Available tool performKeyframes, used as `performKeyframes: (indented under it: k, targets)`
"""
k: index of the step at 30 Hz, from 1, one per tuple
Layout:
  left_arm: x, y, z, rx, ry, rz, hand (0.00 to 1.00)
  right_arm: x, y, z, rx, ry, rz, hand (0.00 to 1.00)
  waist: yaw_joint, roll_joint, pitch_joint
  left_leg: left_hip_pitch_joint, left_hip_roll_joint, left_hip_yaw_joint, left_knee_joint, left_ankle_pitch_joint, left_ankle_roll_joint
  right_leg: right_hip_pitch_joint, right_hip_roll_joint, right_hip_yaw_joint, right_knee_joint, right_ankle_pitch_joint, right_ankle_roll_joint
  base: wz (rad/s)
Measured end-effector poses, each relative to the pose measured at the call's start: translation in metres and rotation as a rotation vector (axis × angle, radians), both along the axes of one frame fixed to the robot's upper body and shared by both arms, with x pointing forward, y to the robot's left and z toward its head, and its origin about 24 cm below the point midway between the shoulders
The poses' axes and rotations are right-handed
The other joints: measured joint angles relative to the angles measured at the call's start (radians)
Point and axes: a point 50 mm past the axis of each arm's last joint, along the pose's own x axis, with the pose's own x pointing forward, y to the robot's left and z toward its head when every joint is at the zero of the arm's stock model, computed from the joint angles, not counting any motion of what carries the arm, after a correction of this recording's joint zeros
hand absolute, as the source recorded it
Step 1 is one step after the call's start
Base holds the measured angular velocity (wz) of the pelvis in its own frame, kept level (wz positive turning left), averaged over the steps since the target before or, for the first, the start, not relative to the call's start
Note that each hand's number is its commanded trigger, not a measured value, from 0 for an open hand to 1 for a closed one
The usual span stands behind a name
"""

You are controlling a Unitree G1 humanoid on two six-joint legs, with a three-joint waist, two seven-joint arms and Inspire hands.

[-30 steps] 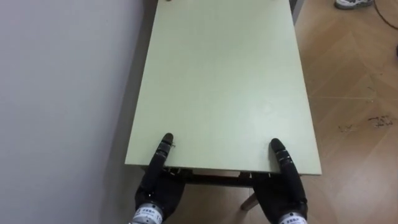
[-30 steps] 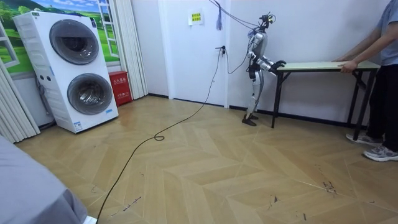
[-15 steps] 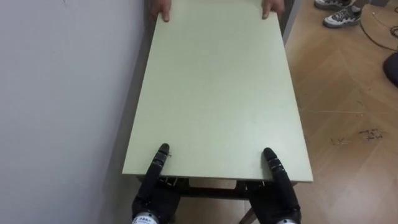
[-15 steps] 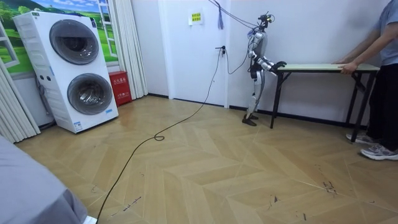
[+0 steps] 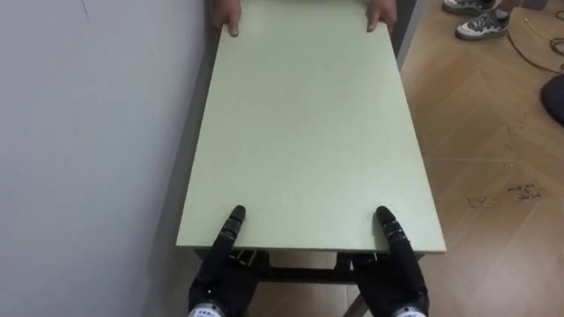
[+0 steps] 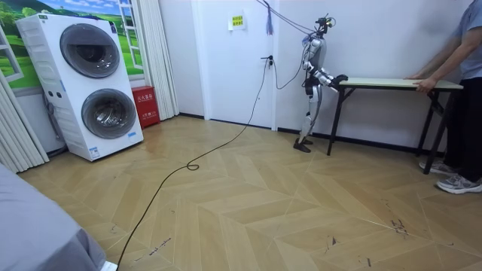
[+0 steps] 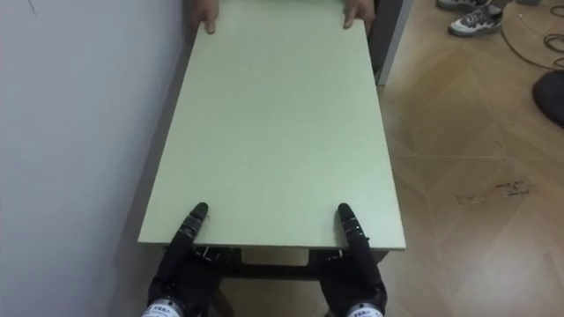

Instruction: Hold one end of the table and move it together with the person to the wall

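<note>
Left eye view: the pale green table (image 5: pixel 308 132) runs lengthwise away from the robot, its left long edge just beside a white wall (image 5: pixel 88 132). At the table's near end the left hand (image 5: pixel 222 264) comes up from below at the left corner and the right hand (image 5: pixel 394 264) at the right corner. Each lays one dark tip over the edge onto the top while the rest of the hand sits under the board, so I cannot tell whether either hand is closed on the table or merely bearing it. At the table's far end a person's two hands (image 5: pixel 227 16) rest on the end edge, one at each corner. Right of the table lies wooden parquet floor (image 5: pixel 493 132), and beyond its far right corner stand the person's shoes (image 5: pixel 480 22). In the room view the table (image 6: pixel 392 83) stands level on dark legs along the wall. The robot is upright at the table's end on the room view's left, arms out to it, and the person (image 6: pixel 463 90) leans in at the opposite end. Well apart from the table, on the room view's left, two white washing machines (image 6: pixel 86 83) are stacked, with a red box (image 6: pixel 144 105) on the floor beside them.
</note>
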Motion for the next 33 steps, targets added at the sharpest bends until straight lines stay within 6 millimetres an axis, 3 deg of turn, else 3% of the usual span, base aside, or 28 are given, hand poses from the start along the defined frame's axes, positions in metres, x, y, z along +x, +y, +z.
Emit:
performKeyframes:
  k: [3,9,19,33]
  targets:
    - [-0.001,0.004,-0.001,0.112,-0.020,-0.077,0.00,0.001,0.000,0.001,-0.015,-0.037,0.034,0.00,-0.004,0.009,-0.0032,0.000,-0.002,0.003,0.001,0.000,0.000,0.004,-0.004,-0.001,0.012,-0.002,0.003,-0.07]
    - [0.000,0.007,-0.003,0.193,-0.023,-0.133,0.00,0.002,0.002,0.004,-0.004,-0.099,0.067,0.00,-0.025,0.001,-0.0006,0.009,-0.002,0.003,0.007,-0.010,0.001,0.014,0.000,-0.001,0.012,-0.002,0.004,-0.01]
    - [-0.003,0.008,-0.004,0.188,-0.021,-0.179,0.00,0.001,0.001,0.007,0.016,-0.163,0.108,0.00,-0.041,-0.014,-0.0148,-0.006,0.003,0.001,0.041,-0.021,0.006,0.015,-0.006,-0.018,0.013,0.000,0.003,0.00]
    - [-0.014,0.015,-0.017,0.325,0.023,-0.273,0.00,-0.005,-0.004,0.002,-0.083,-0.168,0.200,0.00,-0.049,-0.021,-0.0115,0.011,0.002,-0.003,0.032,-0.021,0.006,0.021,-0.006,-0.017,0.018,0.000,0.004,0.01]
